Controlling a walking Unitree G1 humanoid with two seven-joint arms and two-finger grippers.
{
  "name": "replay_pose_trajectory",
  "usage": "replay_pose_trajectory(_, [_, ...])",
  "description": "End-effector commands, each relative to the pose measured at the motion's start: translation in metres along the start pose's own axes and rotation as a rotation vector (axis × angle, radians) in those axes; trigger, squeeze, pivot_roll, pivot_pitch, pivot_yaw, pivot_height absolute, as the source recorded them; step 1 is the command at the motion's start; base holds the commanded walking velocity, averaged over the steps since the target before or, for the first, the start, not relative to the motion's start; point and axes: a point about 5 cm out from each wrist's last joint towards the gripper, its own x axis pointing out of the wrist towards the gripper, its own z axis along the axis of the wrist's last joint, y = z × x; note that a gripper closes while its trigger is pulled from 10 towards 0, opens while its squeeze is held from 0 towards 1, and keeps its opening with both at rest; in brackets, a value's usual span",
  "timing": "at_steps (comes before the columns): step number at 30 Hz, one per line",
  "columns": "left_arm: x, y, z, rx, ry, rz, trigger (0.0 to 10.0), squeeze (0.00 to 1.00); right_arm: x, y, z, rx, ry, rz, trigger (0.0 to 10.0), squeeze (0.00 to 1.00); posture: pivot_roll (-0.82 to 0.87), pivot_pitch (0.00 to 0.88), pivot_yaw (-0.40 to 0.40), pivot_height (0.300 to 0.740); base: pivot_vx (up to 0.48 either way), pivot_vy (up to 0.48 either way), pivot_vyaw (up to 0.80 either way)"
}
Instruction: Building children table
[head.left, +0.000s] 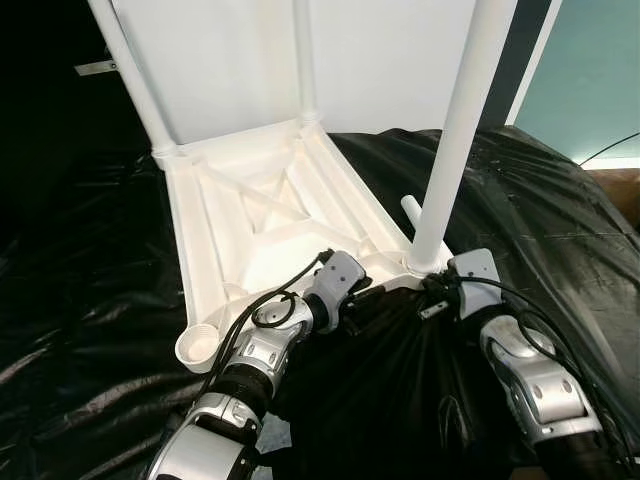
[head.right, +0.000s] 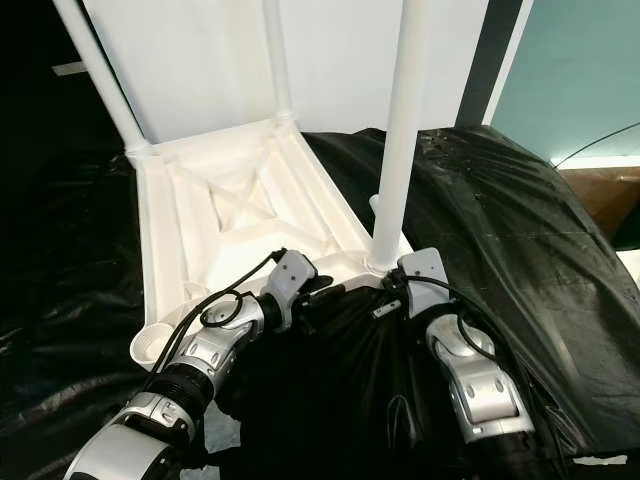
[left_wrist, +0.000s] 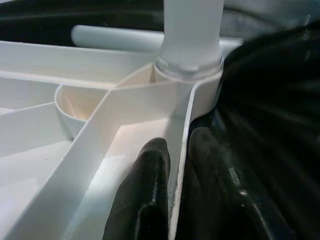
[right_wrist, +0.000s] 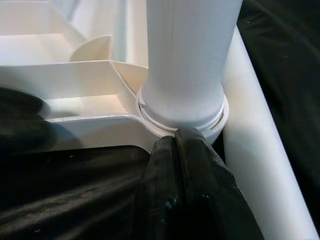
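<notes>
support: black sheet (head.left: 560, 230) — crinkled | on it: upturned white tabletop (head.left: 270, 215)

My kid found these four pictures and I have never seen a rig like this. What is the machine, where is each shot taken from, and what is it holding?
It is a humanoid robot with two silver arms. The two wide pictures come from its head, looking down; the two close-ups come from cameras on its wrists.

A white plastic children's table lies upside down on black plastic sheeting. Three legs stand in their corner sockets; the near-left socket is empty, and a loose leg lies beside the table.

The left gripper pinches the table's thin edge wall, one finger on each side. The right gripper, fingers together, presses at the base of the near-right leg.
</notes>
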Motion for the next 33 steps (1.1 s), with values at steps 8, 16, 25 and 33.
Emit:
replay_pose_trajectory(8, [0.006, -0.039, 0.002, -0.141, -0.071, -0.358, 10.0, 0.16, 0.004, 0.016, -0.023, 0.044, 0.106, -0.012, 10.0, 0.00, -0.11, 0.000, 0.049, 0.740, 0.000, 0.000, 0.00])
replay_pose_trajectory(16, [-0.006, -0.031, 0.021, -0.124, -0.145, -0.458, 10.0, 1.00, -0.002, 0.031, -0.028, 0.070, 0.106, 0.002, 10.0, 0.00, -0.13, 0.000, 0.054, 0.740, 0.000, 0.000, 0.00])
replay_pose_trajectory(25, [-0.017, -0.008, 0.027, -0.047, -0.141, -0.386, 10.0, 0.00, -0.004, 0.033, -0.025, 0.065, 0.087, -0.010, 10.0, 0.00, -0.12, 0.000, 0.058, 0.740, 0.000, 0.000, 0.00])
replay_pose_trajectory(33, [-0.051, 0.026, 0.015, 0.080, 0.013, -0.242, 10.0, 0.00, -0.021, 0.026, -0.004, 0.110, -0.106, -0.129, 10.0, 0.00, -0.11, 0.000, 0.054, 0.740, 0.000, 0.000, 0.00])
